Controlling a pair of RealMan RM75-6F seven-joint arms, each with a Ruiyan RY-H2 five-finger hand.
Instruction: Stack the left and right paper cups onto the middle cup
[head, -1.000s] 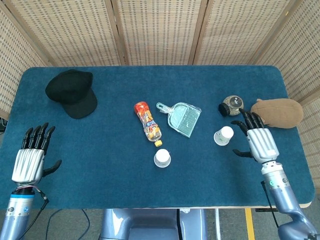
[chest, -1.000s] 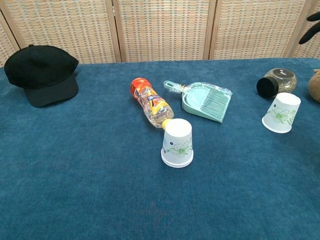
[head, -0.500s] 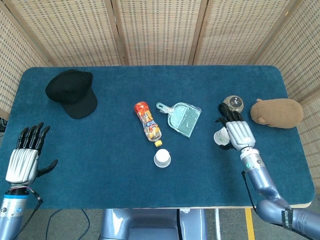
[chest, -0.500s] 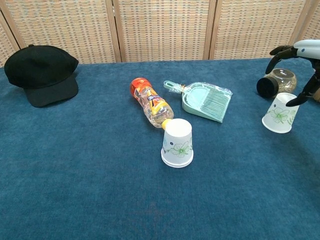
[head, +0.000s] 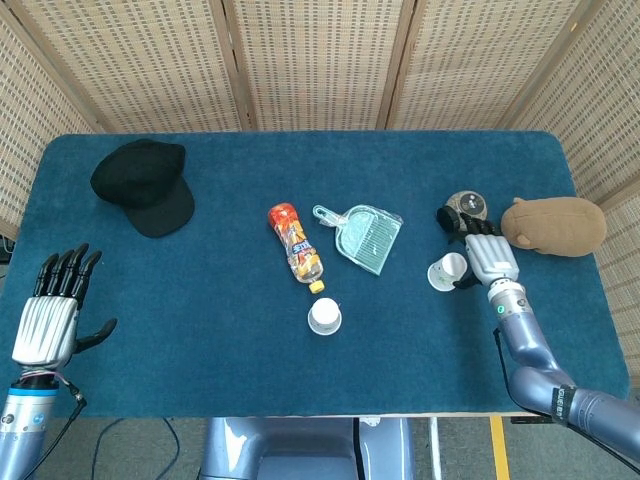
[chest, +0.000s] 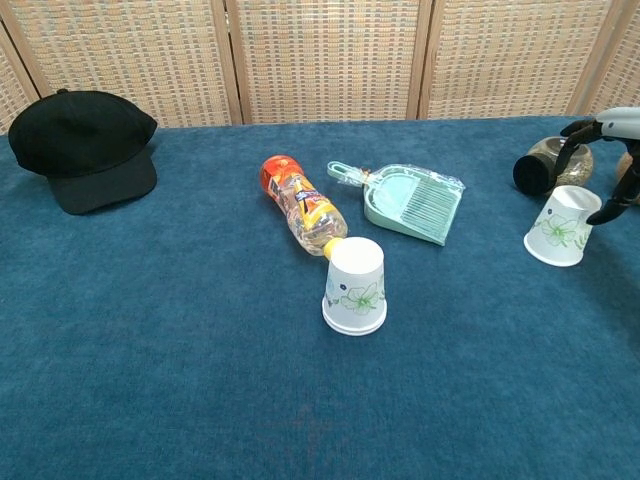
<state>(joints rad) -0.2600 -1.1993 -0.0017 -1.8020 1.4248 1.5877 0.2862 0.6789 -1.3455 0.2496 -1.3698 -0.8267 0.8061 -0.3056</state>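
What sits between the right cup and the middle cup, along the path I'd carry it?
Nothing: in the head view only bare blue cloth separates the right cup from the middle cup. The dustpan lies further back, off that line.

Bright, even, diffuse light in both views, seemingly from overhead. Only faint, short shadows under the objects on the blue table (head: 200, 330); no harsh glare. Sharp focus throughout, no motion blur. Slight bowing of straight lines near the edges of the head view, perhaps from a wide lens. Black cap (head: 143, 185) dark, detail mostly lost.
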